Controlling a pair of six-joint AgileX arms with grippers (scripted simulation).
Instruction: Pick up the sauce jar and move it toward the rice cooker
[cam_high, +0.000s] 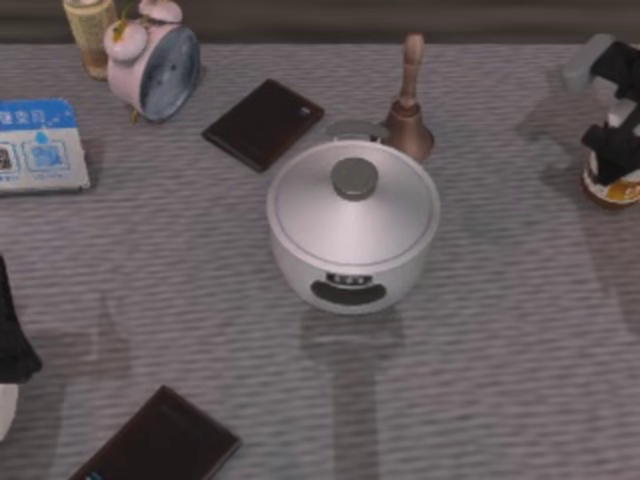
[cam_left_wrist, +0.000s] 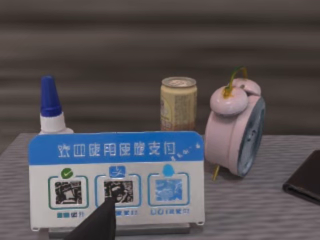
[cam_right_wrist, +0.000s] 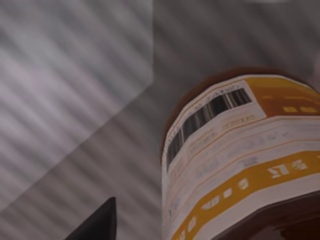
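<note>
Right gripper (cam_high: 612, 140) at table's right edge, directly over sauce jar (cam_high: 612, 186); finger state cannot tell. Jar upright on table beneath it. Right wrist view: cream-and-orange label with barcode (cam_right_wrist: 207, 113) and white characters on orange band, print unreadable. Rice cooker (cam_high: 353, 222) well left of claw, mid-table. Brass bell (cam_high: 409, 108) behind cooker. Left arm (cam_high: 12, 345) parked at left edge; before it, blue-white QR payment sign (cam_left_wrist: 116, 179), Chinese heading.
</note>
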